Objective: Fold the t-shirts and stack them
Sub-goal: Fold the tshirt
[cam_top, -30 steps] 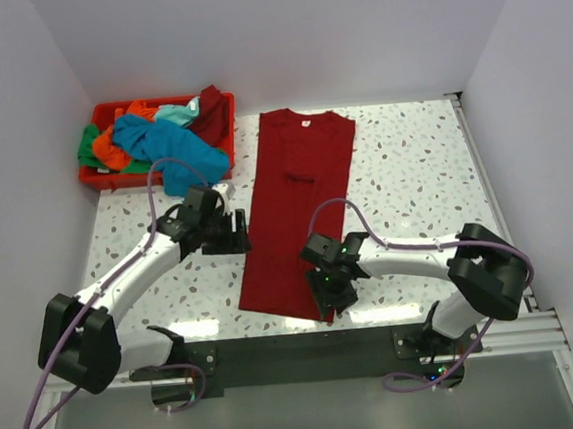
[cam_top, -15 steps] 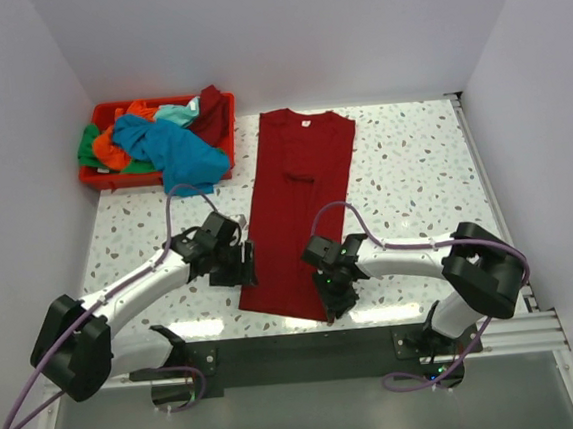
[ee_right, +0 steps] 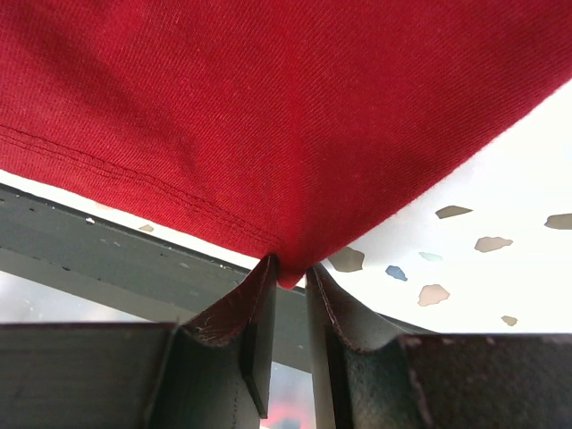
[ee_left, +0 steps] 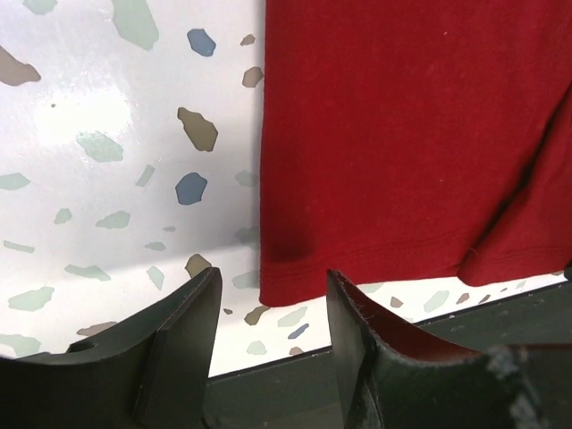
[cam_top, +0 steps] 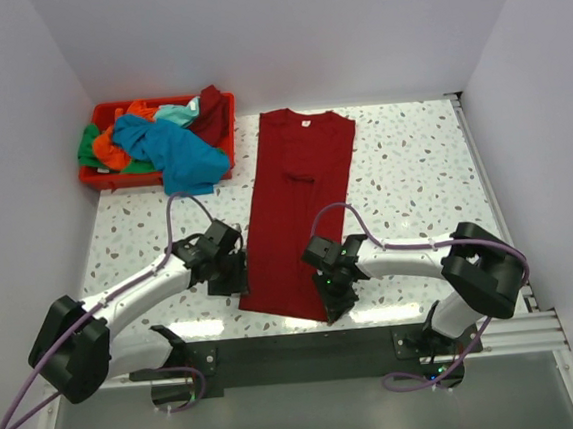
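**Right pincer (ee_right: 288,268) set around the near hem, left pincer (ee_left: 270,295) lining up beside it**

At the near edge of the surface (cam_top: 414,183), the right pincer is set around the near right corner of the dark red t-shirt (cam_top: 301,203). Its two fingers are still slightly apart, and the corner is lying between them. I judge this is preparing the next fold, with the near hem going up toward the far collar.

The left pincer is sitting spread, not yet gripping. The near left corner of the same hem is showing between its fingers, probably so that both corners are lifting together and the cloth is staying flat.

The shirt is lying as one long strip with its sleeves turned in and its collar at the far end.

Far left, the red bin (cam_top: 93,178) is holding the waiting heap. A teal blue shirt (cam_top: 176,154), an orange shirt (cam_top: 110,150), a green shirt (cam_top: 87,147) and a second dark red shirt (cam_top: 214,110) are showing. That is at least four, and the tangle is hiding any exact number.

By count: two pincers, one shirt laid out, one bin.
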Robot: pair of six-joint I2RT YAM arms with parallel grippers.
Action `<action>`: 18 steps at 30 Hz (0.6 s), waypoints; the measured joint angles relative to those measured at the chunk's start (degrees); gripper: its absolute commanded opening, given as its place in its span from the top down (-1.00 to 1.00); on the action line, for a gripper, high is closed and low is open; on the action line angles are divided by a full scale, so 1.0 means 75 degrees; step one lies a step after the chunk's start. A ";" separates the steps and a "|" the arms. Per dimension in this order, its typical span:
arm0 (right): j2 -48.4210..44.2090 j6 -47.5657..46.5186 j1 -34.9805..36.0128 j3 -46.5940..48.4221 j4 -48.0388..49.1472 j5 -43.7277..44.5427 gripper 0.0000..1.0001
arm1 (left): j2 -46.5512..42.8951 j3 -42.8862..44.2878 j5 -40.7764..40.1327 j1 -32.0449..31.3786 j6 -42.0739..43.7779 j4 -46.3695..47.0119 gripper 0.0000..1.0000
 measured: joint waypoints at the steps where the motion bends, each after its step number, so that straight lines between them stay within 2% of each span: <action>1: 0.0000 0.0000 0.0000 0.0000 0.0000 0.0000 0.53 | 0.0003 -0.0044 0.0003 0.0000 -0.0003 0.0035 -0.02; 14: 0.0000 0.0000 0.0000 0.0000 -0.0012 0.0015 0.53 | 0.0533 -0.0358 0.0256 -0.0006 -0.0003 0.0452 0.30; 18: 0.0000 0.0000 0.0000 0.0003 -0.0017 0.0017 0.54 | 0.0548 -0.0437 0.0434 -0.0009 -0.0012 0.0650 0.62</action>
